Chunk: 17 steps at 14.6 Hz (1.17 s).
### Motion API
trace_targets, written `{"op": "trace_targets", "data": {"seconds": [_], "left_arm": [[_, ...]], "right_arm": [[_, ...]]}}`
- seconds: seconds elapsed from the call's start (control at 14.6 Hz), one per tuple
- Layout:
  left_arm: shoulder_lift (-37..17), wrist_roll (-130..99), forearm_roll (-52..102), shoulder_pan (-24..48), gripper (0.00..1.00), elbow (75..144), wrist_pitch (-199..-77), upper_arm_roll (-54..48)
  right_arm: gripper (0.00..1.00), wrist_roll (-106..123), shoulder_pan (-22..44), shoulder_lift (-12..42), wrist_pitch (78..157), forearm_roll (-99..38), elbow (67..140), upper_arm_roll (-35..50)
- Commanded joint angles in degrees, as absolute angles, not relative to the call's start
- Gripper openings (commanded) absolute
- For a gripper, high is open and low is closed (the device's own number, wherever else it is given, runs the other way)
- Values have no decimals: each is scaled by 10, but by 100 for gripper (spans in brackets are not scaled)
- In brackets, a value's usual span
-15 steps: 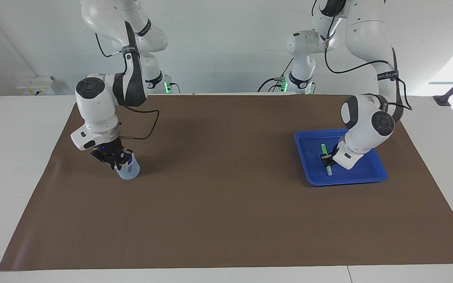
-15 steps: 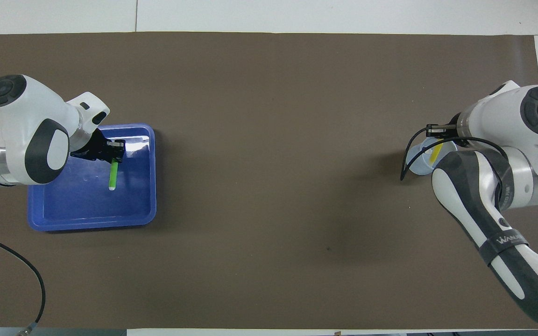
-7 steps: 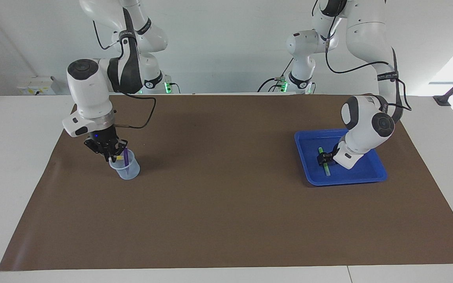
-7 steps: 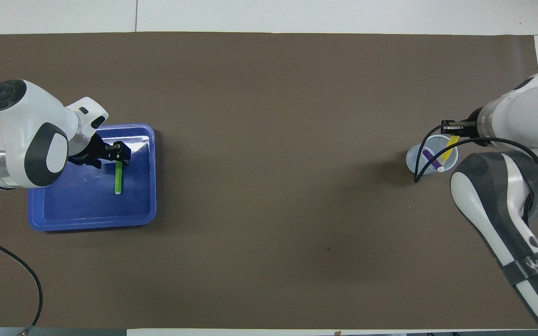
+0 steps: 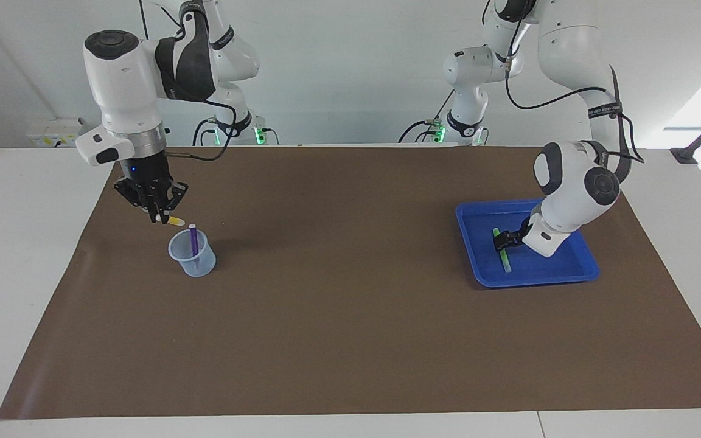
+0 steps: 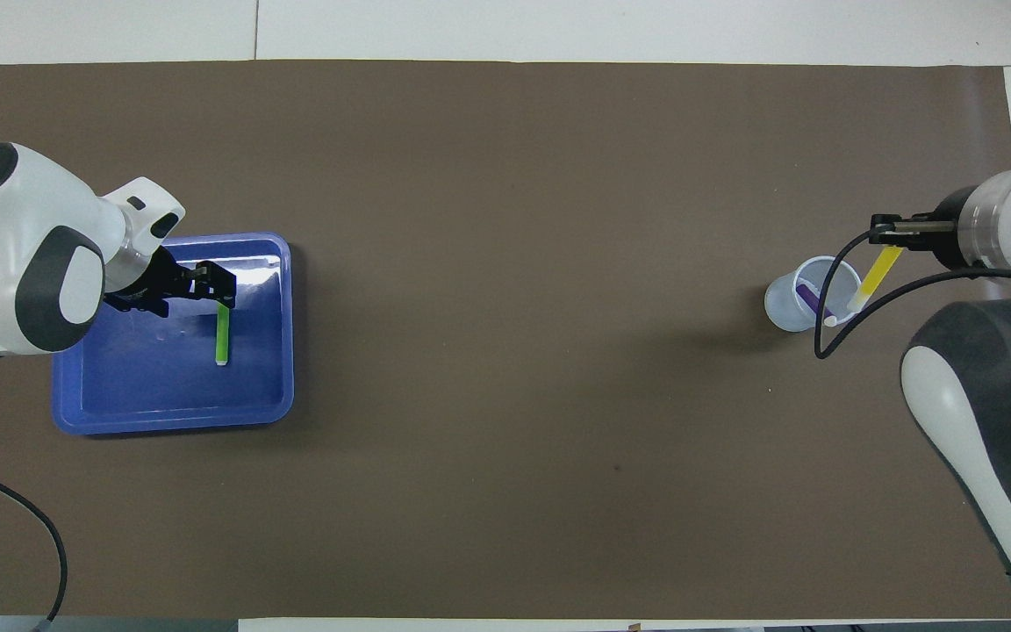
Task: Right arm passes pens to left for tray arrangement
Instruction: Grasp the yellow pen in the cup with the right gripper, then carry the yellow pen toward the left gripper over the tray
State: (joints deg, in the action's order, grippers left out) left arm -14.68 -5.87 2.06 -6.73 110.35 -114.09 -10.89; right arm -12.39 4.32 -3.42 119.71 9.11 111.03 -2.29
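Note:
My right gripper (image 5: 159, 216) is shut on the yellow pen (image 5: 174, 221) and holds it in the air just above the cup; in the overhead view the yellow pen (image 6: 872, 276) hangs slanted from the right gripper (image 6: 887, 233). The purple pen (image 5: 193, 238) stands in the cup and also shows in the overhead view (image 6: 811, 300). The green pen (image 5: 502, 254) lies flat in the blue tray (image 5: 569, 267) at the left arm's end. My left gripper (image 5: 502, 240) is open, low over the tray beside one end of the green pen (image 6: 222, 338). The left gripper (image 6: 223, 285) and the tray (image 6: 163, 395) show in the overhead view too.
A small translucent bluish cup (image 5: 195, 261) stands on the brown mat (image 5: 350, 316) at the right arm's end; it also shows in the overhead view (image 6: 786, 307). The mat covers most of the white table.
My right gripper has risen out of the cup with the yellow pen, leaving the purple pen inside. My left gripper laid the green pen flat in the tray and drew back slightly.

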Motion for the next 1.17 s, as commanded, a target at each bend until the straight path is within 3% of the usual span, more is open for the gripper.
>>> {"op": "trace_targets", "data": {"seconds": [0.0,0.48,1.1], "left_arm": [[-99,-63,45,-76,100,1082,-1069,-108],[-1,-173,105,-76,100,1073,-997,-105],[106,-651,197,-40,100,1068,-969,-117]], "right_arm": [[0,-199,42,-25,1197,80,1103,-8],[0,-581,43,27,1187,-55,1035,115],[0,-913,44,81,1211,-213,927,246]]}}
